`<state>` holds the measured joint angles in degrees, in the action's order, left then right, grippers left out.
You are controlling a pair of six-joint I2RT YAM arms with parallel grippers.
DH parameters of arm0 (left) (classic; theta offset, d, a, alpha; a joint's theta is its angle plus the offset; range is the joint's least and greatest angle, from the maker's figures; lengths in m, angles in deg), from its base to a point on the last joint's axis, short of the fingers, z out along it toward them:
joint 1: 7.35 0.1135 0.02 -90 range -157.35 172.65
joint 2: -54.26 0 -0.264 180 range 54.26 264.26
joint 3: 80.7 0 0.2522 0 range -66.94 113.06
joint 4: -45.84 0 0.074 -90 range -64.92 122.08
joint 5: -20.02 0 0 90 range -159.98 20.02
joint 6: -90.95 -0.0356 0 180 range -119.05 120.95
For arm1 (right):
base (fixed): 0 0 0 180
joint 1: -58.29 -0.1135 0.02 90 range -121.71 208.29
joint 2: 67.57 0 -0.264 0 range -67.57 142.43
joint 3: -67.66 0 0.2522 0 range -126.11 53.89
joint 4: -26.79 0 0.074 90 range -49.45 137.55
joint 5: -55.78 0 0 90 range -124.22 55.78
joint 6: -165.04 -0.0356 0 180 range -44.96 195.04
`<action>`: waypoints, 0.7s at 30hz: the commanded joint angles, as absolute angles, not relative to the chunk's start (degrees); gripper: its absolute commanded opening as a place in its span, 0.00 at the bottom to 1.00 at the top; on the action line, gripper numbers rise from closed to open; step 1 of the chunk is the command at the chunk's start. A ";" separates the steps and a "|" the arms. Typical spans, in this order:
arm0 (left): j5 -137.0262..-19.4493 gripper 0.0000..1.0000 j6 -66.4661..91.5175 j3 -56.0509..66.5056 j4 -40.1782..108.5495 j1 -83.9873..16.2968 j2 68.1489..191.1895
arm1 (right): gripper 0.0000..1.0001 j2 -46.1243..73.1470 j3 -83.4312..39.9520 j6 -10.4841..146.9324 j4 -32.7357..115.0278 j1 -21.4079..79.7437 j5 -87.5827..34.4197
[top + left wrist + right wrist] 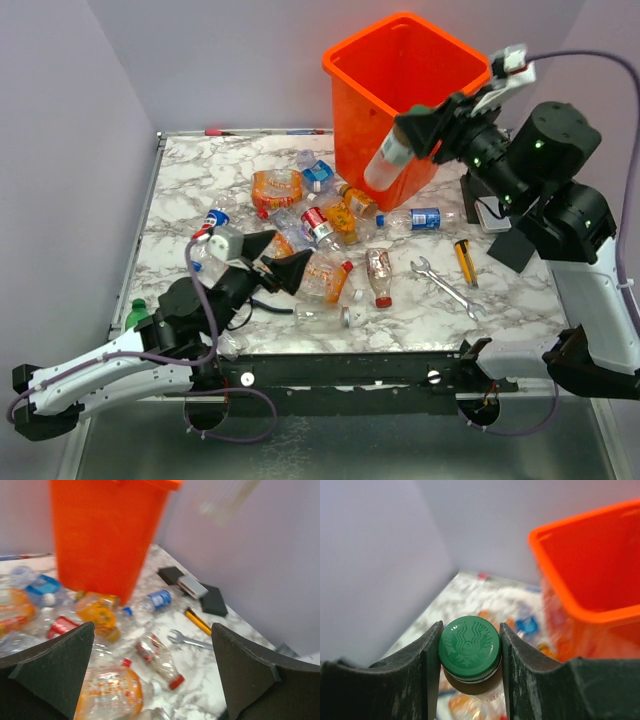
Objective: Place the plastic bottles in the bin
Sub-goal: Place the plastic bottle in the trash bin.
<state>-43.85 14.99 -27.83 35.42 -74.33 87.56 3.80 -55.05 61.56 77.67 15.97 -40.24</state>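
Under both end effectors lies the white marble counter (440, 325). To the right of the right end effector (408, 138), as its own camera sees it, stands the big orange bin (390, 70), upright at the far side of the counter. The right end effector is up high, just beside the bin's near wall and close to the rim. Its two fingers (427, 670) are pulled in narrow and squeeze a clear bottle (383, 165) by its top, one finger on each side. That bottle hangs down outside the bin, not inside it.

The left end effector (280, 258) is well up over the near left part of the counter. Its fingers stand wide apart with nothing between them. Many plastic bottles (320, 225) lie in a loose heap between it and the bin. An orange-label bottle (112, 692) lies closest, below its fingers. A red-cap bottle (157, 660) lies just ahead of it. A steel wrench (445, 287) lies off to its right, apart from the heap.

Smallest is the green cap (470, 642) on the clear bottle, touching both fingers of the right end effector.
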 commanded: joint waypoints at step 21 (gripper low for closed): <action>-23.10 0.99 14.72 -40.74 27.13 -74.31 67.89 | 0.01 30.95 -70.49 63.48 39.12 36.61 -65.01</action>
